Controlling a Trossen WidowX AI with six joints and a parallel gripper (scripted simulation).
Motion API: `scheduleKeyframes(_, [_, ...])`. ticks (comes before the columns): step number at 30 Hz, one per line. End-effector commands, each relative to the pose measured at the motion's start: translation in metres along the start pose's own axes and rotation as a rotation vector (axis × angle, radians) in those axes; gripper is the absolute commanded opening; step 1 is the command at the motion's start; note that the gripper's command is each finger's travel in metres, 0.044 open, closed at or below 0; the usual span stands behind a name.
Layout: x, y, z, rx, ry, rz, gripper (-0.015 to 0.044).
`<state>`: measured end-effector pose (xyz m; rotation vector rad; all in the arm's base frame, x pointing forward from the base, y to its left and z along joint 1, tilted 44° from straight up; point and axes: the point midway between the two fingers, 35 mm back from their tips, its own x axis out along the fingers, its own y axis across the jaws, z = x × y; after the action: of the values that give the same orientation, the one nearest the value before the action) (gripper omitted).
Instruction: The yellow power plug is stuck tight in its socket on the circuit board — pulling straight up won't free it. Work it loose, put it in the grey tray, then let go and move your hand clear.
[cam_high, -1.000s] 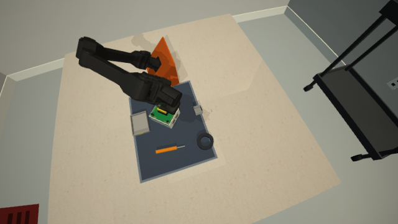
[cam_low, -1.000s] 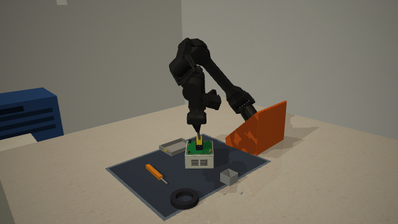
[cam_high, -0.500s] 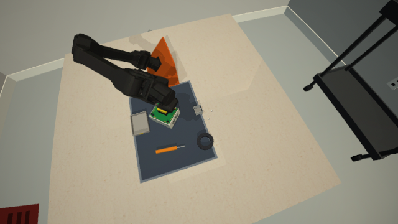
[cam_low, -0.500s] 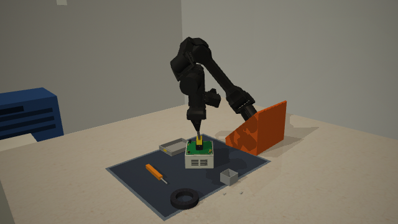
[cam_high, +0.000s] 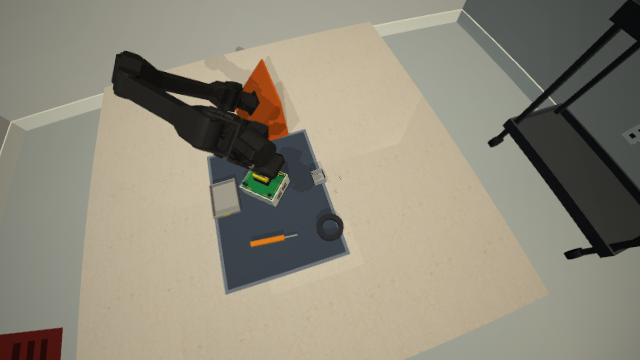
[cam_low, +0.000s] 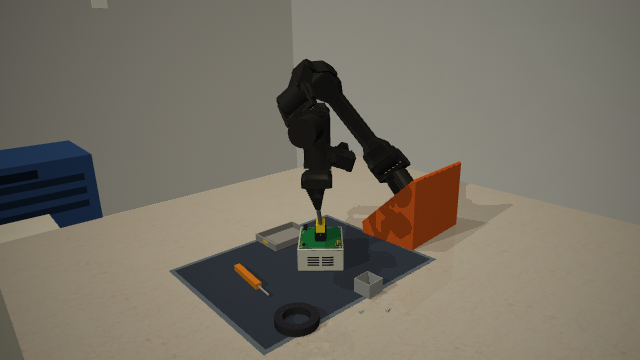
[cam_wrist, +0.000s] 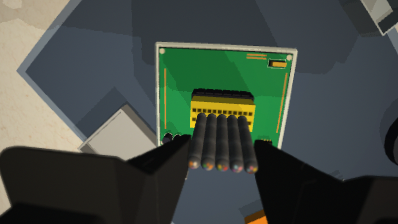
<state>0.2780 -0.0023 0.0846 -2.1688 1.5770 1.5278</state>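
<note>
Your arm (cam_high: 200, 125) (cam_low: 352, 117) reaches over the circuit board (cam_high: 265, 190) (cam_low: 331, 241) (cam_wrist: 175, 90), gripper (cam_high: 268, 170) (cam_low: 318, 216) (cam_wrist: 222, 145) pointing down, clamped on the yellow power plug (cam_high: 260, 177) (cam_low: 320, 226) (cam_wrist: 222, 107) in its socket there, mat (cam_high: 280, 265) (cam_low: 215, 270) (cam_wrist: 335, 120) and beige table (cam_high: 425, 200) (cam_low: 125, 260) (cam_wrist: 20, 107) beneath, black cart (cam_high: 557, 187) well apart.

Up top, the pincer (cam_high: 269, 176) (cam_low: 319, 212) (cam_wrist: 222, 145) screens part of the yellow power plug (cam_high: 260, 177) (cam_low: 320, 226) (cam_wrist: 222, 106), and its fingertips can't be picked out! Over to the wrist view: dark cables (cam_wrist: 222, 142) cover the plug's near side, and whether the fingers touch it, I can't tell. The circuit board (cam_high: 265, 186) (cam_low: 330, 244) (cam_wrist: 175, 85) loses its near edge there too. The grey tray (cam_high: 225, 198) (cam_low: 278, 237) (cam_wrist: 120, 135) slips partly behind the pincer, the black ring (cam_wrist: 392, 135) is sliced by the frame, and the orange handle (cam_wrist: 257, 218) barely peeks in. Beside the table mat, tiny bits (cam_high: 338, 183) (cam_low: 388, 309) are too small to name!
</note>
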Motion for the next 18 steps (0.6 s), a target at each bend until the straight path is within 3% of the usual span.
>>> scheduleKeyframes(1, [0.004,0.0,0.0,0.003,0.001,0.001,0.021])
scheduleKeyframes(3, [0.004,0.0,0.0,0.003,0.001,0.001,0.0249])
scheduleKeyframes(18, [0.021,0.0,0.0,0.003,0.002,0.001,0.0249])
